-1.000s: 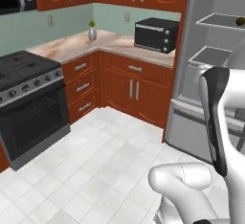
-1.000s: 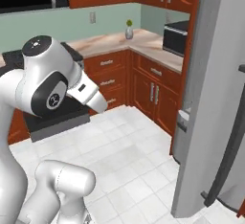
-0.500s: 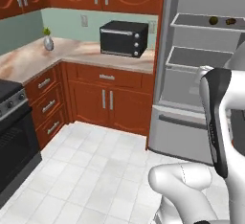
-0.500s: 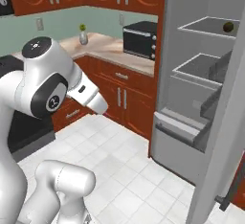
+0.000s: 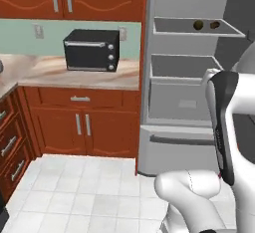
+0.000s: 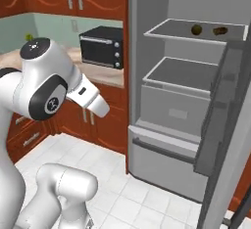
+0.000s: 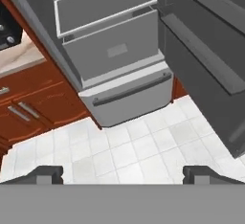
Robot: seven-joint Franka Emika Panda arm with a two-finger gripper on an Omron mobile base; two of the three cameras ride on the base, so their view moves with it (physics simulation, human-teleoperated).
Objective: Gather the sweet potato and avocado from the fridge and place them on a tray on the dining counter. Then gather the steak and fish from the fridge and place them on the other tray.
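Red-brown wooden cabinets and a white tiled floor surround the tall silver-grey fridge [image 5: 194, 92], door open; on its top shelf lie a small reddish-brown oblong sweet potato [image 6: 220, 30] and a round dark olive item [image 6: 196, 29], likely the avocado. Hand [image 7: 122, 173] open and empty, aimed at the floor before the fridge. Risk: reaching that high may clip the shelf edge or open door; since the earlier frame the base has swung, bringing the fridge closer and more central.

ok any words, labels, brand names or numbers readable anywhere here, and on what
None can be read.
Toaster oven: three knobs on its right side, no legible marks around them.
Fridge: a small pale rectangular patch on the drawer front, blank or too blurred to read.
Wall outlet: no text.
Cabinets: bare handles, no labels.
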